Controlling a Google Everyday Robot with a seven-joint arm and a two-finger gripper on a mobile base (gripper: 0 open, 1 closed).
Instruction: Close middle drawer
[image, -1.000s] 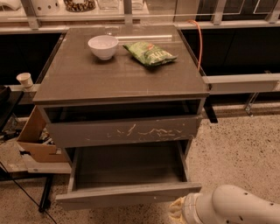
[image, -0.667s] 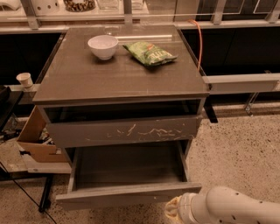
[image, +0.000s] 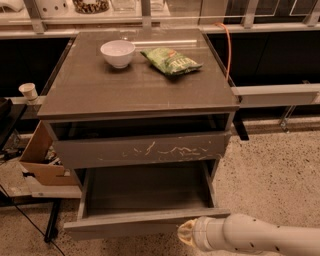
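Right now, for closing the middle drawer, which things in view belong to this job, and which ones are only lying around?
For the job: middle drawer, pulled out; gripper, at the bottom edge by the drawer's front panel.
Lying about: white bowl and green snack bag on the cabinet top; paper cup and cardboard box to the left.

Place: workplace break area or test space, likely
Floor (image: 270, 165): speckled terrazzo
Back: long counter (image: 175, 21) with metal posts (image: 146, 12), a jar (image: 91, 5) of snacks
Clutter: cardboard box (image: 42, 160), orange cable (image: 229, 50), paper cup (image: 28, 91)
Gripper (image: 187, 234): low, by the open middle drawer's (image: 145, 222) front
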